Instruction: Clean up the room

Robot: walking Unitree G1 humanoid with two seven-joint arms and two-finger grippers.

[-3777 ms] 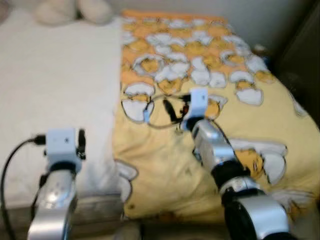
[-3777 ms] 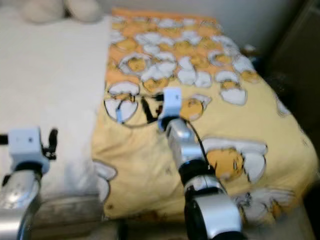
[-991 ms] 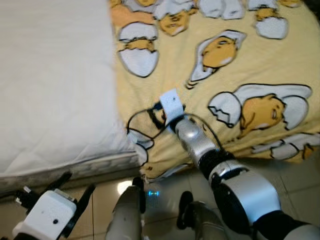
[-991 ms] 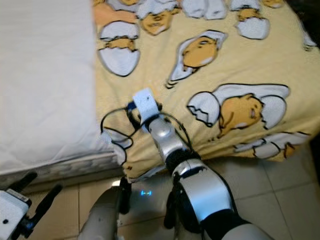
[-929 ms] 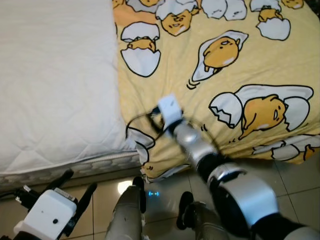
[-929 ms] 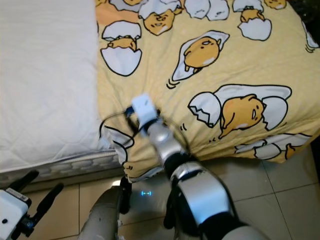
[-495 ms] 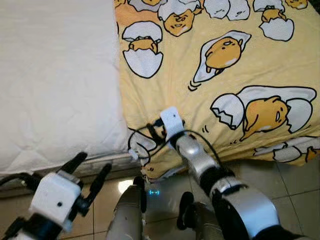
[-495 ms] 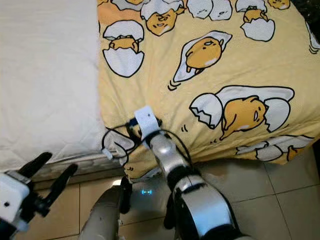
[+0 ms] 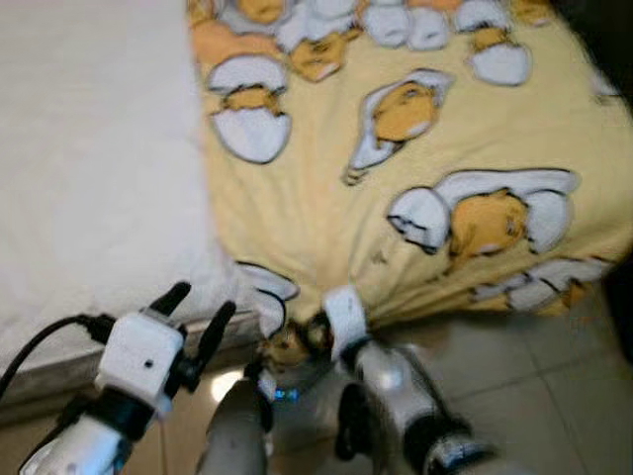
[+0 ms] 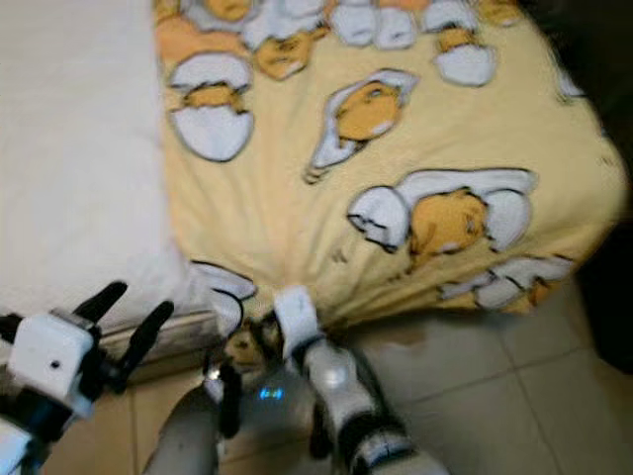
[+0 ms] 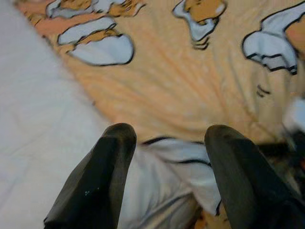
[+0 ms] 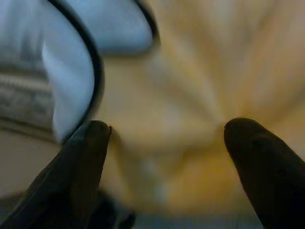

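Note:
A yellow blanket (image 9: 326, 178) printed with egg cartoons covers the right part of the bed. Its near corner is bunched, and folds run down towards my right gripper (image 9: 297, 341) at the bed's front edge, just above the floor. In the right wrist view that gripper (image 12: 167, 138) is open, with yellow fabric (image 12: 181, 95) beyond its two black fingers. My left gripper (image 9: 201, 300) is open, low at the left, pointing at the seam where the blanket meets the white mattress cover (image 9: 89, 168). The left wrist view has its spread fingers (image 11: 114, 157) over that seam with nothing between them.
Beige floor tiles (image 9: 554, 376) run along the front of the bed. Something dark (image 9: 618, 59) stands at the far right beside it. A black cable (image 9: 40, 341) loops from my left wrist. My own legs, with a blue light (image 9: 282, 394), are below.
My right gripper has drawn back from on top of the blanket to the bed's front edge, and the corner is now bunched at it. The left gripper has come down slightly. The view has shifted.

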